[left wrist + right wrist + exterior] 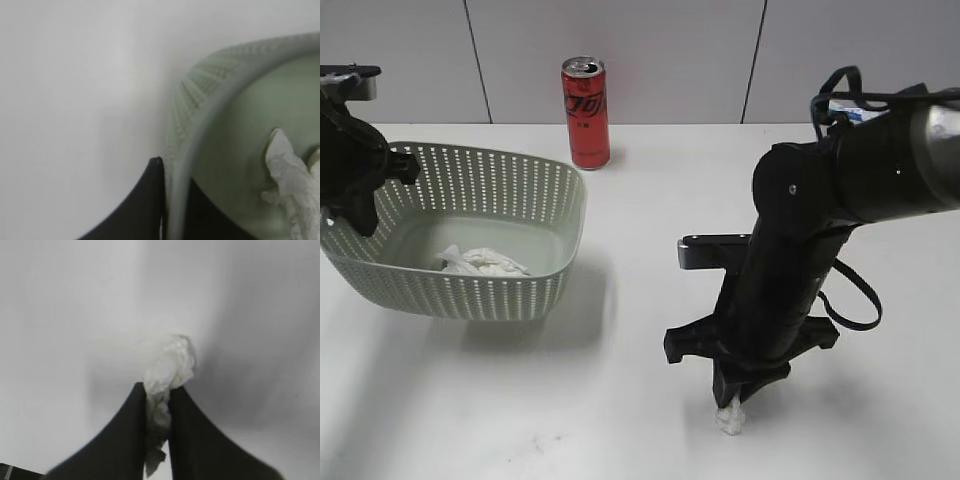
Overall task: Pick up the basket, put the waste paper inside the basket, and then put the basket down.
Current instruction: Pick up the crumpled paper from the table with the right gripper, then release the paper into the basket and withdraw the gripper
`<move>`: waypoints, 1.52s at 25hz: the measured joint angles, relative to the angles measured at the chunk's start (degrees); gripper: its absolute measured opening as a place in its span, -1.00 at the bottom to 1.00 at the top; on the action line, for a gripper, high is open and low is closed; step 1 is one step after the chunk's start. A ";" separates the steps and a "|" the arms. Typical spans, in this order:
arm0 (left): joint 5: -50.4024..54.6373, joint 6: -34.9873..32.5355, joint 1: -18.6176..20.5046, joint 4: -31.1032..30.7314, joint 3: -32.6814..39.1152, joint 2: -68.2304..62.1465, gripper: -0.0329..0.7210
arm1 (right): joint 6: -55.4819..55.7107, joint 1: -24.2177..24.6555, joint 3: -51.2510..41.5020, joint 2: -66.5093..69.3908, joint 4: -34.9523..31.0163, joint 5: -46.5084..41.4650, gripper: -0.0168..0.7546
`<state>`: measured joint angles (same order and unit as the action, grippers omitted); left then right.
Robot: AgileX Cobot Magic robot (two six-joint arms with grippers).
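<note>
Right arm is down on the desk [620, 400] at the near right, and the right fingers [157, 405] are pinching a wad [167, 372] of waste paper, its crumpled top sticking out past the tips and a tail of tissue trailing back between them. In the exterior view that wad [730, 418] looks to be touching the desk directly under the right gripper [732, 398]. Over on the left, the basket [470, 240] hangs tilted, its left end raised by the left gripper [355, 190]; the wrist view shows the left fingers [150, 200] clamped on the basket rim [180, 190], one dark finger outside the wall and one inside. Two wads in the basket [480, 262] lie on its floor already. A red can [586, 112] stands at the back, just beyond the basket's far corner, well clear of the work. To do this step well, I'd say: keep the pinch firm, lift straight up before swinging left, since the tissue is light and could slip or snag; carry it across the gap to above the basket's open mouth, and release only when the tips are over the floor, not the rim. The left arm should hold the basket steady, as the tilt narrows the target.
</note>
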<state>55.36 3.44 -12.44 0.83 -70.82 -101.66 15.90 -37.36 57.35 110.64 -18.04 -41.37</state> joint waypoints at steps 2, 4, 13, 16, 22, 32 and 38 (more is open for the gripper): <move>-0.04 0.00 0.00 0.16 0.00 0.00 -0.91 | 0.00 0.00 0.00 -1.71 -0.27 0.58 -0.84; -0.04 0.00 0.00 0.70 0.00 0.00 -0.91 | -0.17 0.00 0.00 -5.01 -0.39 1.14 -0.84; -1.82 0.00 -4.51 3.93 0.00 0.00 -0.91 | -22.94 -0.11 12.64 -20.74 -4.24 13.63 -0.84; -3.85 0.00 -7.22 5.96 0.00 0.00 -0.91 | -26.53 -1.06 18.68 -19.14 -4.83 15.86 -0.84; -6.60 0.20 -8.24 11.58 0.00 0.00 -0.91 | -31.19 -2.67 24.91 -9.21 -4.98 12.11 -0.04; -6.64 0.25 -8.24 11.65 0.00 0.00 -0.91 | -26.37 1.06 34.49 -6.83 8.51 -4.75 0.72; -4.42 0.69 -8.24 11.65 -3.00 -2.09 -0.91 | -24.95 17.50 38.48 -7.03 12.40 -18.94 0.64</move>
<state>50.94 4.12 -20.68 12.48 -73.82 -103.75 -9.05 -19.86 95.83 103.61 -5.64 -60.31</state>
